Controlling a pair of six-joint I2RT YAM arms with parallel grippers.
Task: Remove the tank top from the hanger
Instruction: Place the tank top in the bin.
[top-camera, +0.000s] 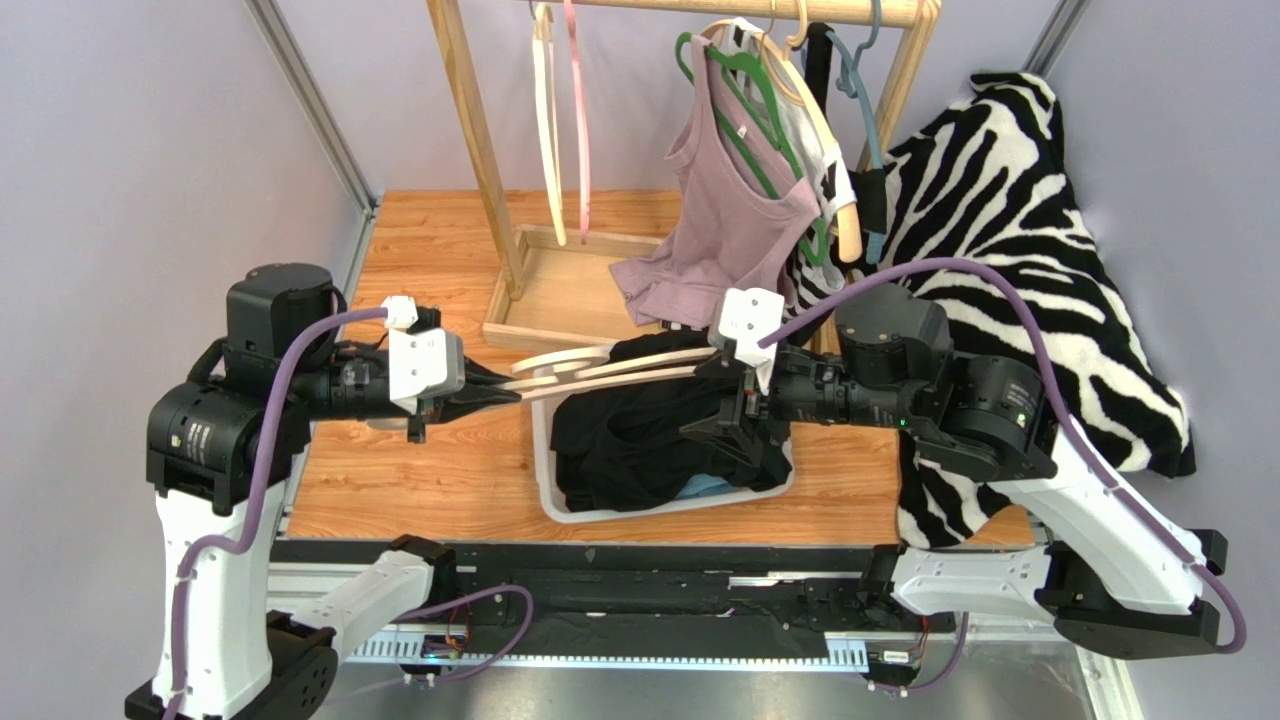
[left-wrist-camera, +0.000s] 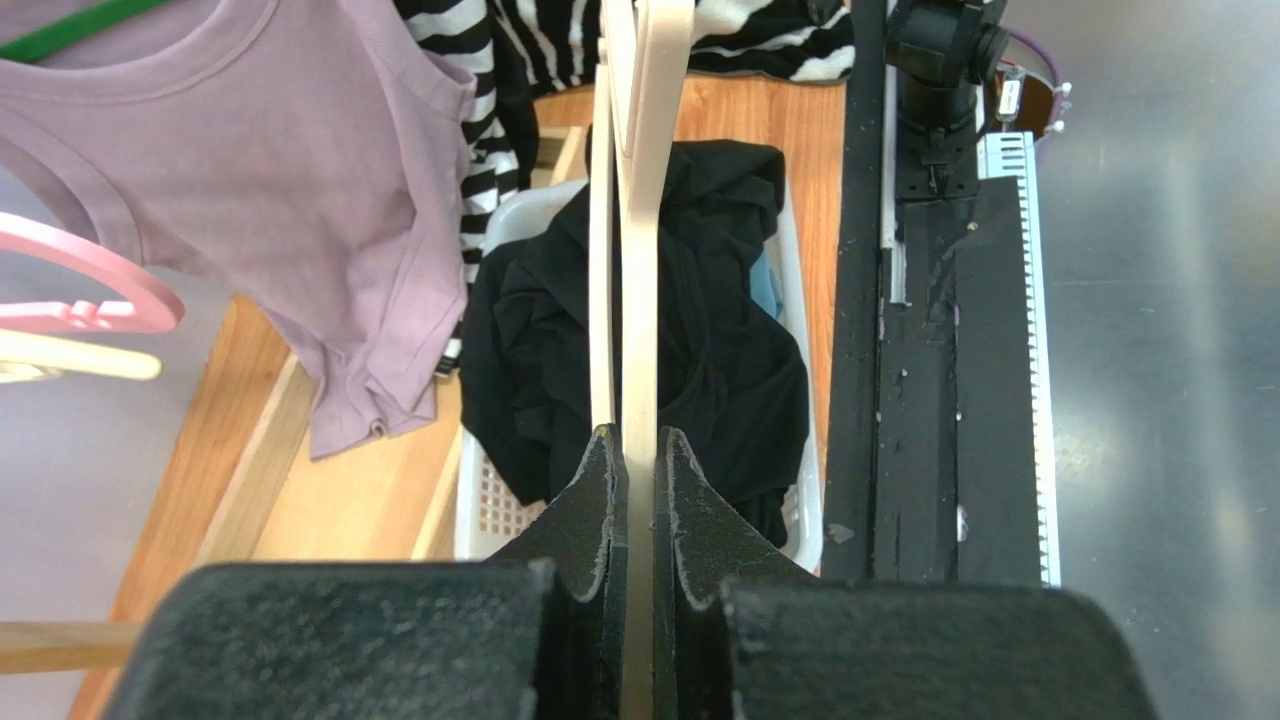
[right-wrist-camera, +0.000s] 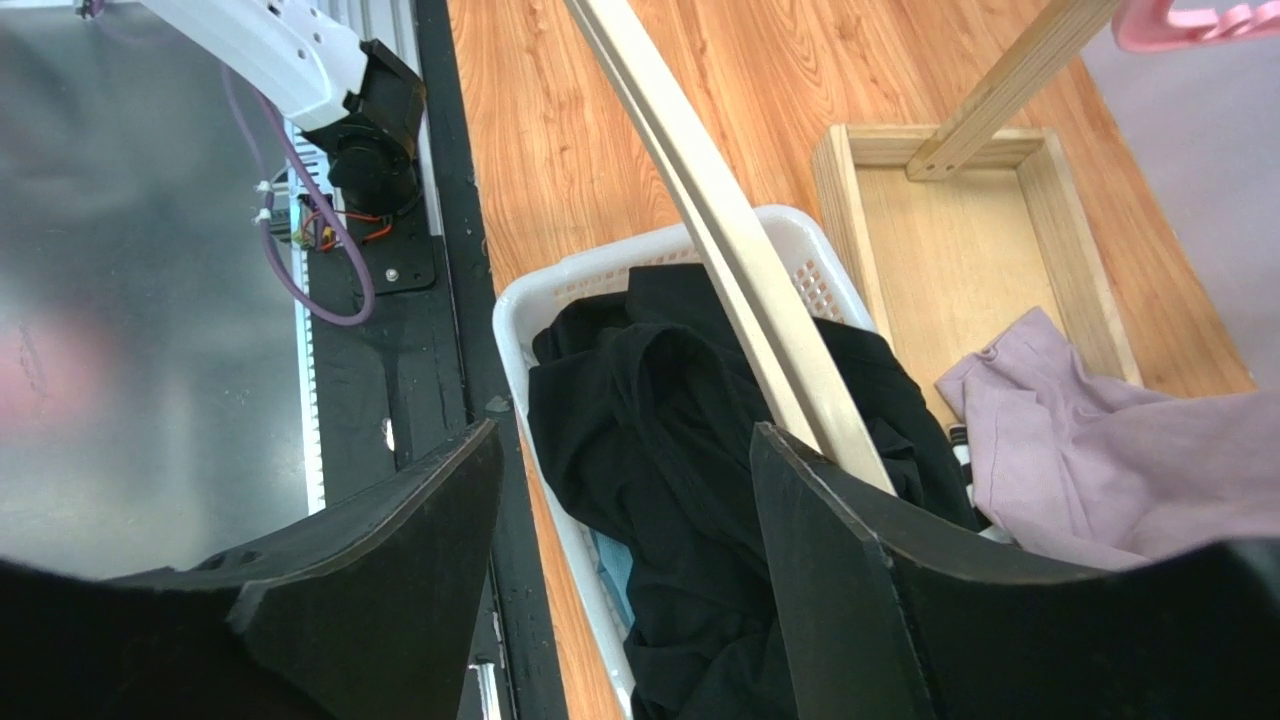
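The left claw (top-camera: 478, 384) is clamped on one thin end of the cream hanger (top-camera: 616, 365). The hanger reaches right across the white basket (top-camera: 543, 458) toward the right claw (top-camera: 747, 402), whose jaws stand apart just beside the hanger's other end. The black tank top (top-camera: 646, 435) lies heaped in the basket and looks to be off the hanger. Where cloth rises near the right claw, though, I cannot tell if a strap is caught.

With so small a grip, the hanger may pivot or slip if the right claw bumps it. Lifting the hanger away could drag a caught strap and pull the top out. The mauve shirt (top-camera: 729, 210) hangs close behind the right claw and could snag.

The desk (top-camera: 421, 465) is orange-toned wood. A wooden rack (top-camera: 478, 135) stands at its far side, a zebra-striped blanket (top-camera: 1022, 255) lies on the right, and grey walls surround it.
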